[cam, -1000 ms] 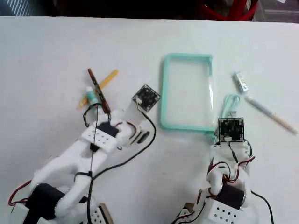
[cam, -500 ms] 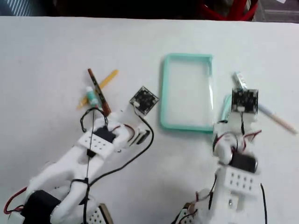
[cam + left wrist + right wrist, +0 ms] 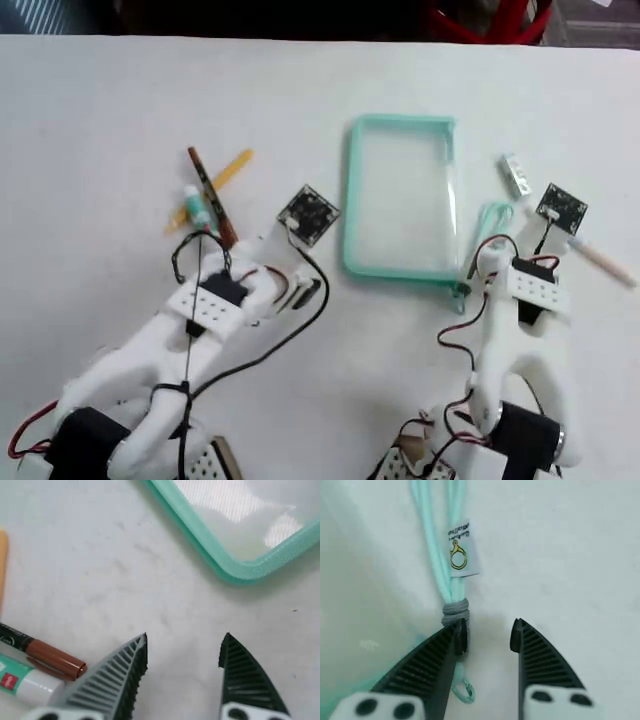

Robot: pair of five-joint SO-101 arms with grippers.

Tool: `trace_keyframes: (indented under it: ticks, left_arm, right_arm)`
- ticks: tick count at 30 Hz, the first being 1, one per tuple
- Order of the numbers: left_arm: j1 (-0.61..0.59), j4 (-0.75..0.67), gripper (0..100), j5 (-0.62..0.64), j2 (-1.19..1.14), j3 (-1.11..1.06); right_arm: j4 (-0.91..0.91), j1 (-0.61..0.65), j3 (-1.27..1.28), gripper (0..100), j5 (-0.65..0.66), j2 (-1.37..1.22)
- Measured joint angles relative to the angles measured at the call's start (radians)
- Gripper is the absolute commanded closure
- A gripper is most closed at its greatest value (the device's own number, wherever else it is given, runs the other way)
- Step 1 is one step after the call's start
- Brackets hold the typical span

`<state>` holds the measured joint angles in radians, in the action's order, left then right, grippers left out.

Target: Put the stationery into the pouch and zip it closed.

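The clear pouch with a teal rim lies flat mid-table. Its teal cord with a white tag trails off one corner. My right gripper is open just beside the cord, one finger against the grey knot; in the high view it sits at the pouch's near right corner. My left gripper is open over bare table near the pouch's near left corner. A brown marker, a white glue stick and a yellow pencil lie left of it.
A small white eraser-like piece and a pale pen lie right of the pouch, near the right arm's camera board. The table's far edge runs along the back. Cables hang from both arms.
The right arm swung its wrist out to the right and now sits lower beside the cord. The left arm shifted slightly left early on, then stayed still.
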<state>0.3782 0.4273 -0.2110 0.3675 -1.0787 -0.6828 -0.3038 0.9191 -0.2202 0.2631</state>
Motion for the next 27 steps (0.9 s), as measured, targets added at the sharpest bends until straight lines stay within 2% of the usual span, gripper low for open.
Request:
trace_keyframes:
  ticks: [6, 16, 22, 27]
  left_arm:
    - [0.000, 0.000, 76, 0.000, 0.000, 0.000]
    - [0.000, 0.000, 76, 0.000, 0.000, 0.000]
    - [0.000, 0.000, 76, 0.000, 0.000, 0.000]
    - [0.000, 0.000, 76, 0.000, 0.000, 0.000]
  right_arm:
    - [0.012, 0.051, -0.051, 70.7, -0.006, -0.077]
    - [-0.054, 0.066, -0.153, 80.7, -0.051, -0.114]
    - [-0.063, 0.117, -0.153, 76.2, -0.051, -0.098]
    - [-0.046, 0.117, -0.207, 74.7, -0.051, -0.201]
